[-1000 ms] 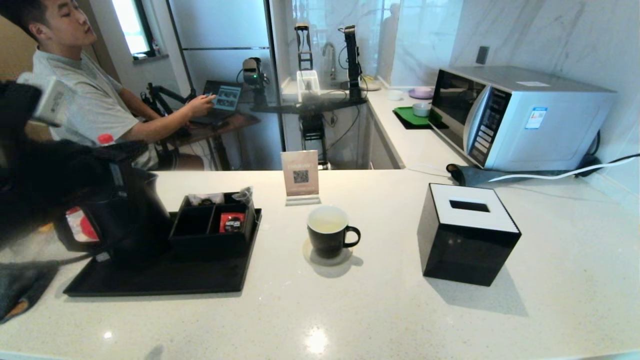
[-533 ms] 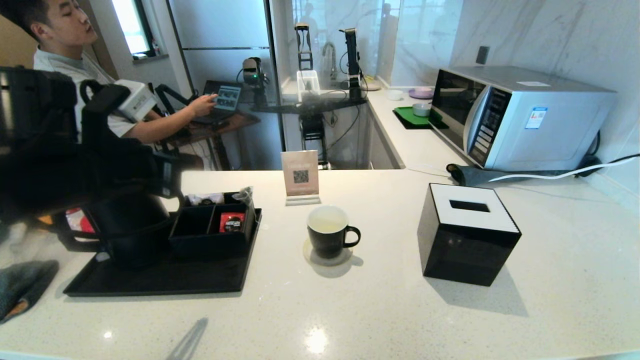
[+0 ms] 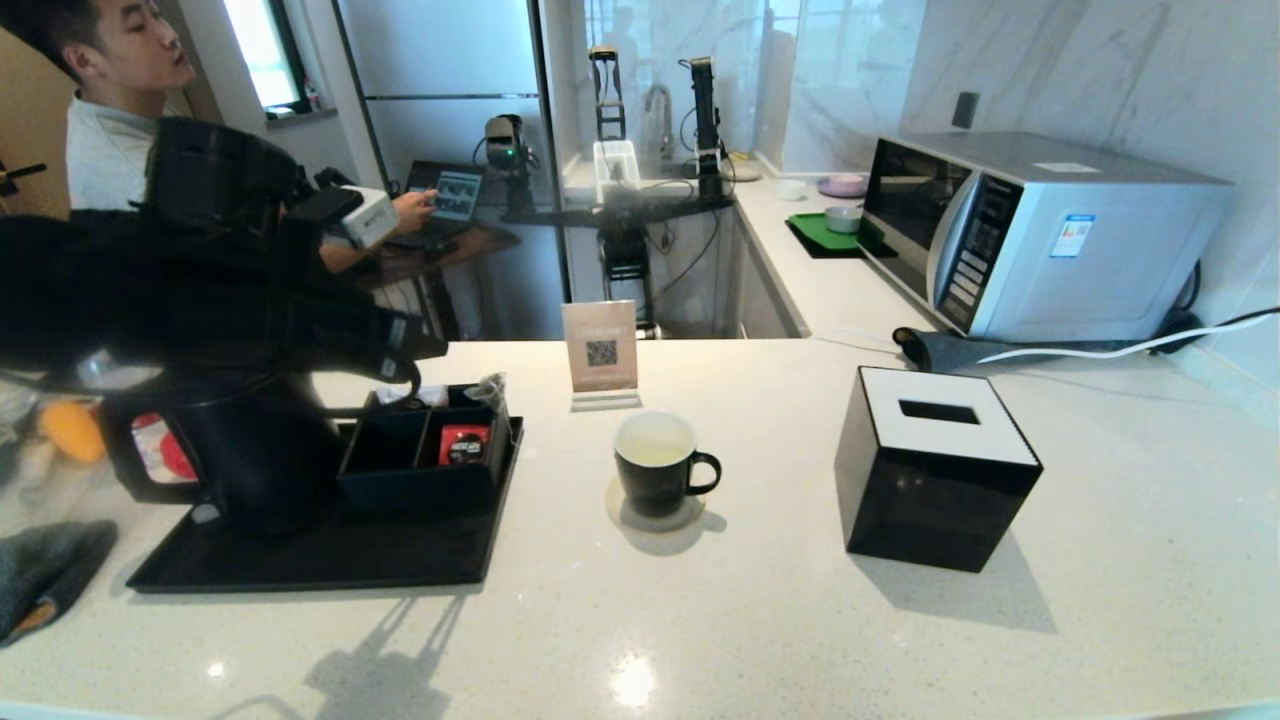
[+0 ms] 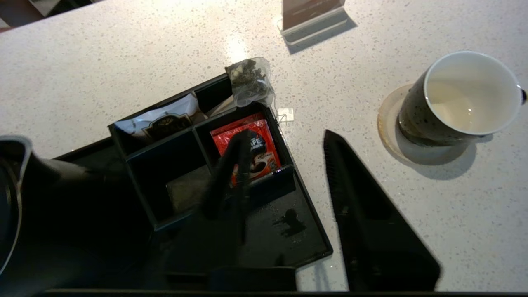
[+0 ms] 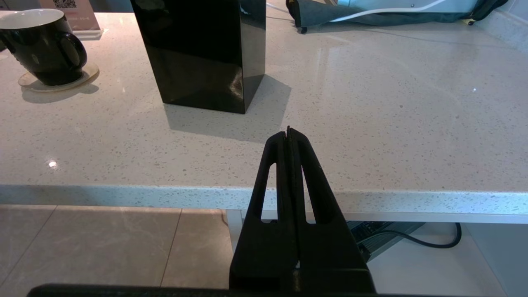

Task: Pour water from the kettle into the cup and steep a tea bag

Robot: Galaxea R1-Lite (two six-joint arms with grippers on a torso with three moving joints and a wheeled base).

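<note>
Countertop [image 3: 760,620]: organiser box [image 3: 425,450] between kettle [image 3: 250,455] and cup [image 3: 655,465].

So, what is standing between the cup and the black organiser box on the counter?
Nothing stands there: in the head view, bare counter separates the cup from the organiser box. The QR sign is further back.

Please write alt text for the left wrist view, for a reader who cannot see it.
The left gripper, its fingers apart and empty, hangs above a black organiser box holding a red sachet. The tea bag rests on its rim; the cup stands apart on a coaster.
</note>
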